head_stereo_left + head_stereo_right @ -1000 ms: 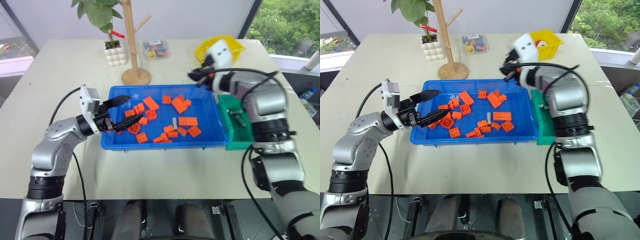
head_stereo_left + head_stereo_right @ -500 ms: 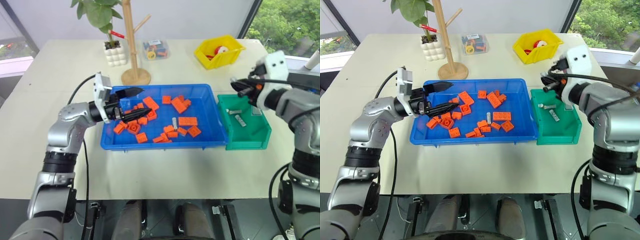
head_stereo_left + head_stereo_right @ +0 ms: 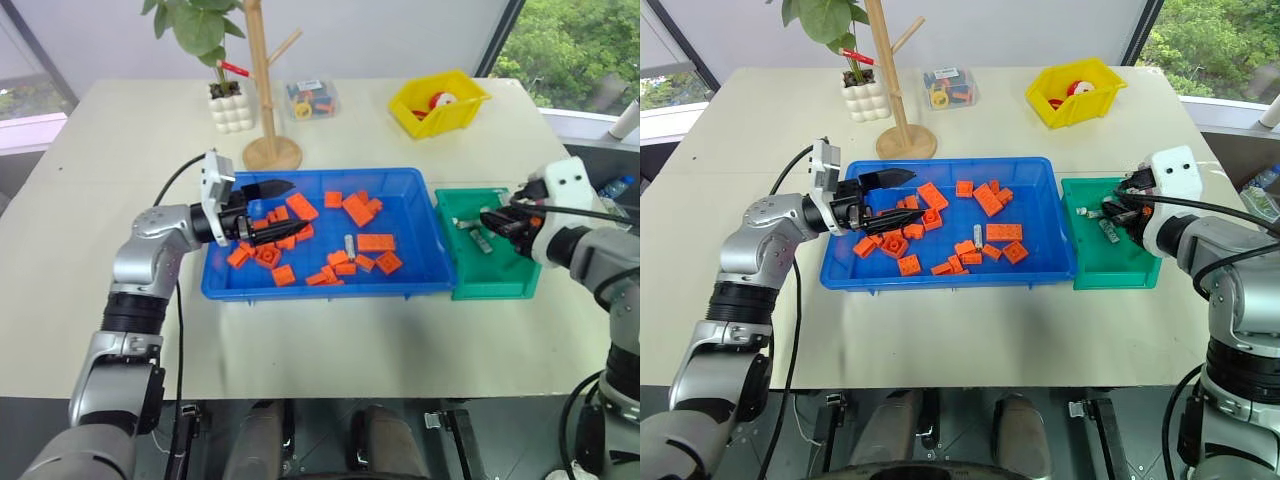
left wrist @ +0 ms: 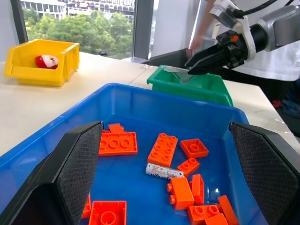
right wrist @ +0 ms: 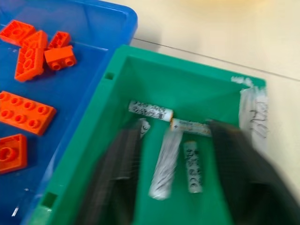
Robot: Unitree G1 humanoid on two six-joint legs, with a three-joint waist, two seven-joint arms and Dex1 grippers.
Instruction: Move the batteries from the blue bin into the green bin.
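Beige tabletop (image 3: 330, 330) carries everything here, with windows and greenery behind it.

Head views: the blue bin (image 3: 322, 292) sits at centre and the green bin (image 3: 495, 285) touches its right-hand wall. Orange bricks (image 3: 356, 210) are scattered over the blue floor, and one of the batteries (image 3: 349, 244) lies among them near the middle. My left gripper (image 3: 272, 208) hangs over the bin's left end with its fingers spread and nothing between them. My right gripper (image 3: 1114, 212) is over the green bin, fingers apart, carrying nothing.

Left wrist view: my two black fingers (image 4: 75, 168) stand wide at either edge. Between them, well ahead, the battery lies on the blue floor, just beside a brick (image 4: 163, 149). Beyond it my right gripper (image 4: 206, 58) hovers at the green bin's rim (image 4: 187, 85).

Right wrist view: several batteries (image 5: 150, 111) lie on the green floor (image 5: 178, 84), loose and clear of my blurred fingers (image 5: 117, 164).

Step in hand, as I judge it: a drop into the green bin is finishing, and the left arm is waiting well short of what looks like the last battery in the blue bin.

Next move calls for:
1. Bring the right gripper back over the blue bin so the battery lies crosswise between the fingers.
2. Keep the fingers clear of the adjacent bricks before closing.
3. Move the right gripper off the green bin to free the drop zone.
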